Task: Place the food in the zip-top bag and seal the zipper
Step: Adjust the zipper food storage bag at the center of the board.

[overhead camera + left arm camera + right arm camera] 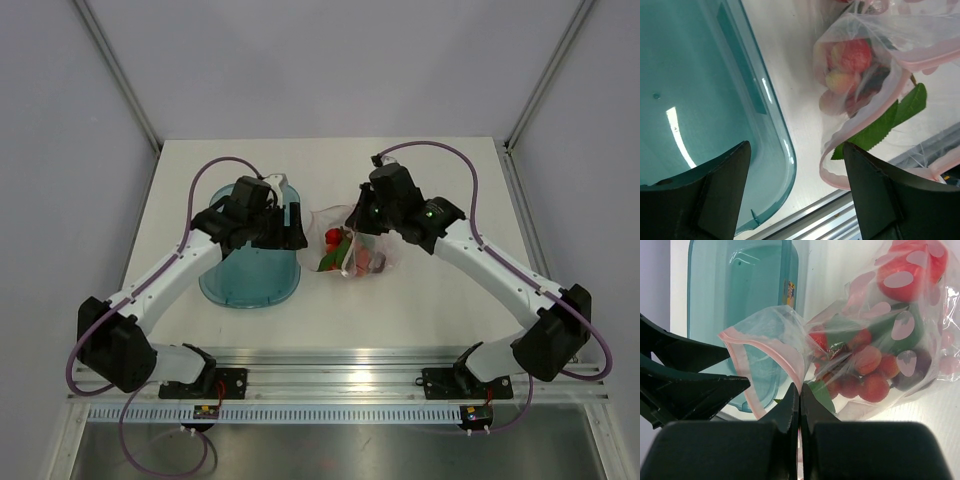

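Pinkish-red zipper (757,342), pinched in my right gripper (800,390), lies just right of the teal tray (690,75), beside my spread left gripper (796,150).

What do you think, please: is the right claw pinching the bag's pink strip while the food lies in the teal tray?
Not quite: the right wrist view shows the food inside the bag, not in the teal tray. The right claw is pinching the bag's pink strip.

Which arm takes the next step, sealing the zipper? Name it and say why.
Left, probably. The left gripper is open beside the zipper, free to pinch it. The right gripper is shut on the zip-top bag at its mouth; the food is already inside.
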Controlling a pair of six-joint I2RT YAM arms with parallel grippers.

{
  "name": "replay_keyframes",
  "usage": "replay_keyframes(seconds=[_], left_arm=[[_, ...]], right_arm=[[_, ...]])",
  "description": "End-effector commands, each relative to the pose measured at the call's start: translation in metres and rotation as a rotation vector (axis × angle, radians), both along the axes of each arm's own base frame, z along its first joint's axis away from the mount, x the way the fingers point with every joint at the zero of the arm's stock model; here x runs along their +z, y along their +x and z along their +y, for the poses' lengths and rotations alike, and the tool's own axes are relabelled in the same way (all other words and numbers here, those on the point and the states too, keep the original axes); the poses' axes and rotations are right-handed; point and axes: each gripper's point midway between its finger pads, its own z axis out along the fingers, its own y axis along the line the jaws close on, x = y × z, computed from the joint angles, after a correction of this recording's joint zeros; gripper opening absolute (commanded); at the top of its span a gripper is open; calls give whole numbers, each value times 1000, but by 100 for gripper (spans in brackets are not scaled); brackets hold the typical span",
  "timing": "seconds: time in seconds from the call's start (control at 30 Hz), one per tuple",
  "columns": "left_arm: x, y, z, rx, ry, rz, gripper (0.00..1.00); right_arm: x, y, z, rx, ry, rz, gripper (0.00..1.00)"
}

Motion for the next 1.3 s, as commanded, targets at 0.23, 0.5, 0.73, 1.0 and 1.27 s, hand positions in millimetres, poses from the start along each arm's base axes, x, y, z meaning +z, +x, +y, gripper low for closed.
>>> replay_keyframes(seconds=[0.23, 0.5, 0.73, 1.0, 1.27], left_arm=[[26, 9, -25, -40, -125, -74, 57], [29, 21, -43, -12, -172, -6, 24], [80, 46, -70, 82, -361, 33, 0], [81, 63, -89, 128, -438, 116, 0], [86, 63, -87, 131, -447, 116, 0]], right_arm=[[22, 2, -4, -4, -3, -66, 0], [20, 4, -14, 3, -83, -82, 0], [58, 1, -14, 133, -161, -156, 75], [57, -62, -44, 196, -82, -349, 78], [0, -84, -48, 218, -120, -372, 72]])
